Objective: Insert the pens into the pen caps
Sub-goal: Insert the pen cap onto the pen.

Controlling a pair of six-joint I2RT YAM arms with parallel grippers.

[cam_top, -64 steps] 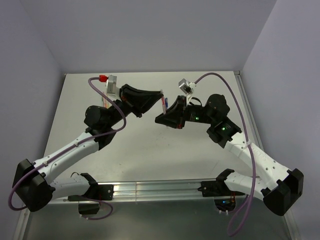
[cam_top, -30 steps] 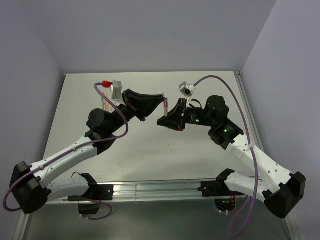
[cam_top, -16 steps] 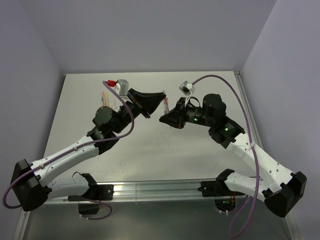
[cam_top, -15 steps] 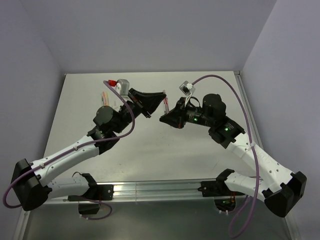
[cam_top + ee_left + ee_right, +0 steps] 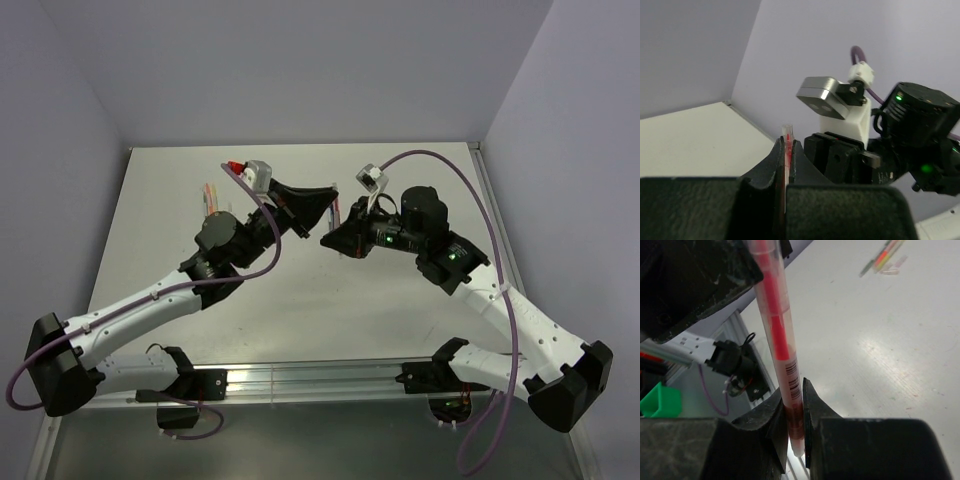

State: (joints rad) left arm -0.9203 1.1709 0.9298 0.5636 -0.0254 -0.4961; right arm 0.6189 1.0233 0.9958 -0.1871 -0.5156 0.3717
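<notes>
The pen [image 5: 776, 325] – a clear barrel with a red core and a small barcode near its lower end – is up in the air, pinched between both end effectors at once. The right end effector [image 5: 794, 399] is clenched on the lower end of the barrel, its two dark fingers [image 5: 774, 412] pressing on either side. From there the pen slants up and to the left into the black body of the left end effector [image 5: 787, 150]. In the left wrist view that end effector is also clamped on it, with only a thin red strip and a short clear tip showing above the fingertips. Whether a cap sits on either end cannot be made out.

From above, the two end effectors meet tip to tip over the far middle of the surface [image 5: 300, 300], and the pen shows as a short sliver between them. The left arm [image 5: 150, 300] stretches from the near left corner diagonally up to that spot, its wrist raised and its end effector aimed to the right. The right arm [image 5: 510, 310] rises from the near right corner, folds at the elbow and points its end effector to the left.

The other pens [image 5: 210, 192] – orange, pink and yellow among them – lie together on the surface at the far left, well apart from both end effectors.
</notes>
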